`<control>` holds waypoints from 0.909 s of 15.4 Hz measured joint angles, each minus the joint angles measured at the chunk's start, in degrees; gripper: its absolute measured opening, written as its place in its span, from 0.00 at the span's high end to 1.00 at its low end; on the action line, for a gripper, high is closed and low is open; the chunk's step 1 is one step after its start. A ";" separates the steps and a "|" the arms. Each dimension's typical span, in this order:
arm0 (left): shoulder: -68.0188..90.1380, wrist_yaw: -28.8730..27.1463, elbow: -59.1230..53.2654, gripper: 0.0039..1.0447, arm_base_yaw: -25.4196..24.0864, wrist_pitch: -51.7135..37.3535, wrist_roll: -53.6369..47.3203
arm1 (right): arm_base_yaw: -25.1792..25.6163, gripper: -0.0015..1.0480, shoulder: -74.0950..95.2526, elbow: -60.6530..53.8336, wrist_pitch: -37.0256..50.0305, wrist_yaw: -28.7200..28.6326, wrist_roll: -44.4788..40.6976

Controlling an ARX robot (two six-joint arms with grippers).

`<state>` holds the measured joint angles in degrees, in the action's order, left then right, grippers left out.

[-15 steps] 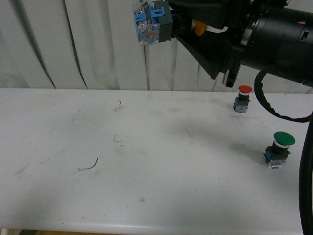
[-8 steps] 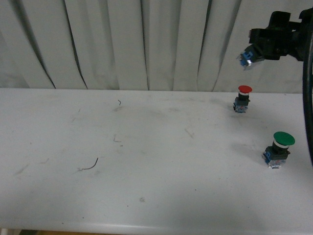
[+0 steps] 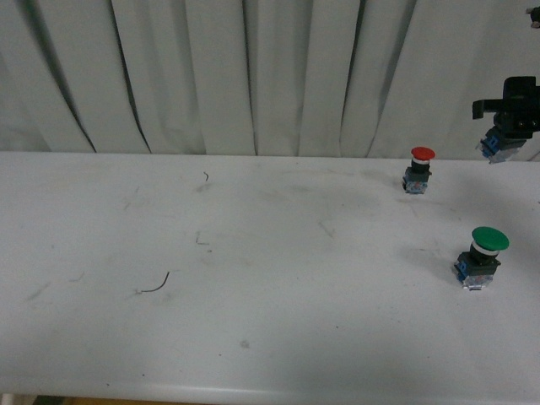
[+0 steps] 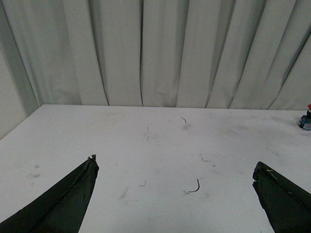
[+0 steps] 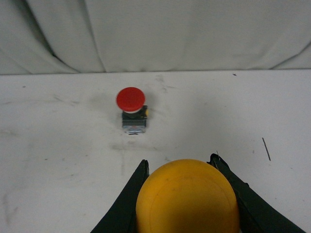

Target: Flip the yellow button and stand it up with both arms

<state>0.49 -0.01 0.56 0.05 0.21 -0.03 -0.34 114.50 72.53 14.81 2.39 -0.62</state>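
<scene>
Yellow button [image 5: 188, 199]: gripped by the right gripper [image 3: 504, 126], aloft at the far right of the table [image 3: 253, 337] — cap toward the wrist, blue base angled down.
Left gripper [image 4: 174, 162]: jaws spread, empty, well apart from it.

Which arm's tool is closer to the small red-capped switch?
Right. The right tool, gripping the round yellow-capped button, hangs up and right of the red-capped switch; the left tool is far off.

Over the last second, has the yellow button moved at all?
Yes. In the front view the yellow button, gripped by the right pincer, went from left of the red button to right of it, and lower, near the frame's edge.
</scene>
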 joint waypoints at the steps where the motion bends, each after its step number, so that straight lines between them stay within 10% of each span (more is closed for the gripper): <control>1: 0.00 0.00 0.00 0.06 0.00 -0.02 0.00 | 0.42 0.67 1.86 2.40 -2.60 2.16 0.87; 14: 0.00 -0.02 0.00 0.06 0.00 0.00 0.00 | -7.17 0.67 18.58 19.19 -17.03 7.72 13.29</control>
<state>0.49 -0.03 0.56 0.05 0.21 -0.03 -7.51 133.08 91.72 -2.22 10.11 12.67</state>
